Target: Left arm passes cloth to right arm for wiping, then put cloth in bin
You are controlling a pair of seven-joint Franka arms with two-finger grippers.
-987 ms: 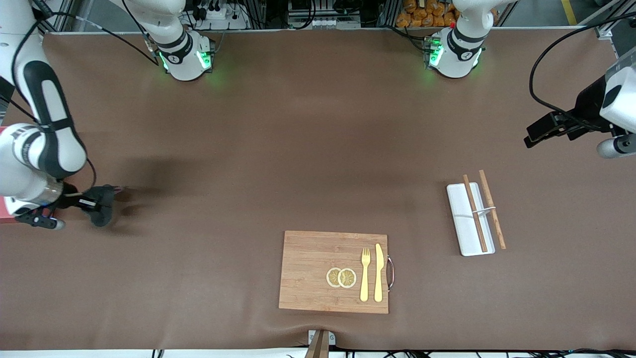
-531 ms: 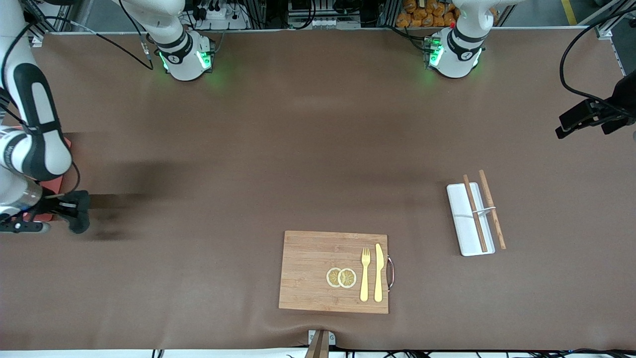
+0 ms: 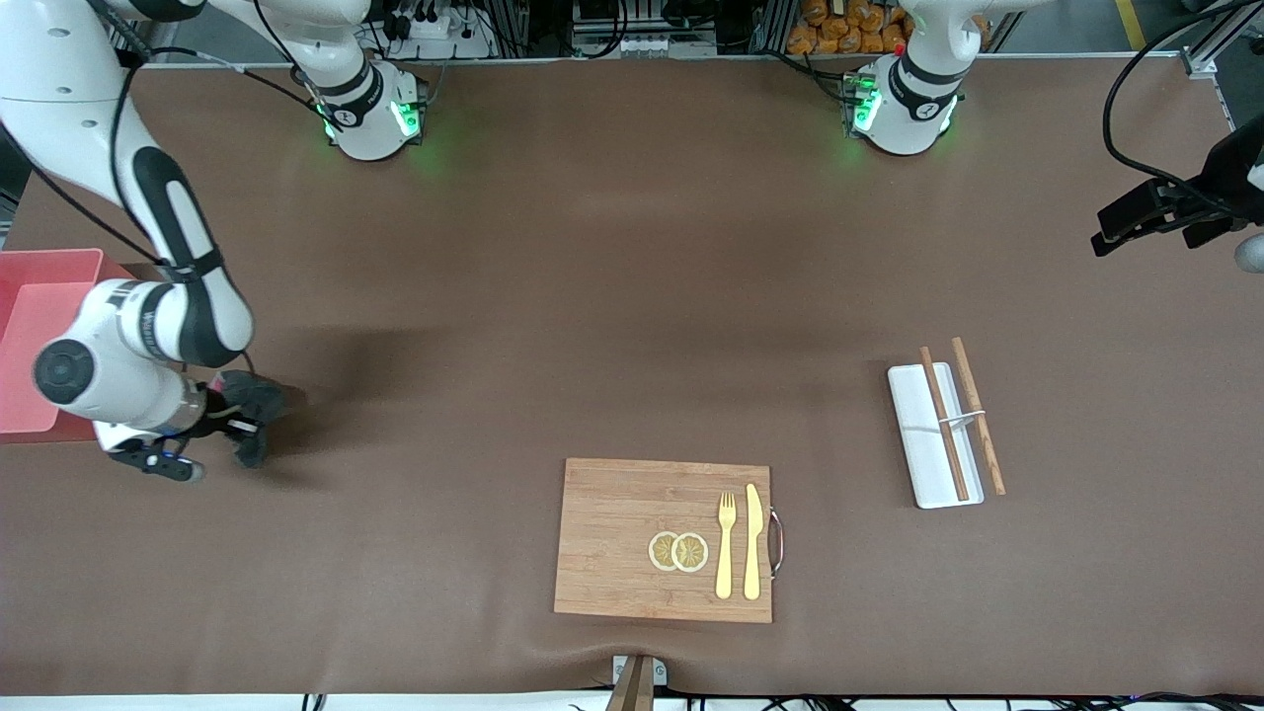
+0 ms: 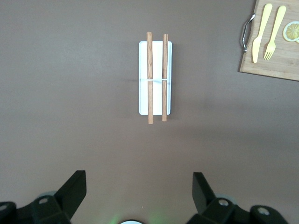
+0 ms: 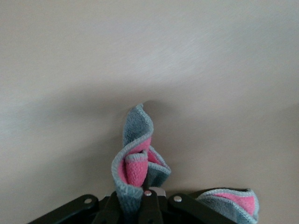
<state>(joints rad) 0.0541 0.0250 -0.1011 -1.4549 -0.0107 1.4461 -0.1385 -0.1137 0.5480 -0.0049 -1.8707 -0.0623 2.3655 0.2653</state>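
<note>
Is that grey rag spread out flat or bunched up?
Bunched up: the rag hangs in folds from the right tool, pink lining showing.

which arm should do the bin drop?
Right. The right gripper is shut on the cloth beside the bin. The left gripper waits open and empty at the left arm's end of the table.

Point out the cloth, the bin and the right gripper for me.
cloth (image 3: pixel 255 403): front view, on its dark rumpled middle.
bin (image 3: pixel 30 341): front view, on its bare pink floor.
right gripper (image 5: pixel 148 198): right wrist view, between fingertips pinching the cloth.
</note>
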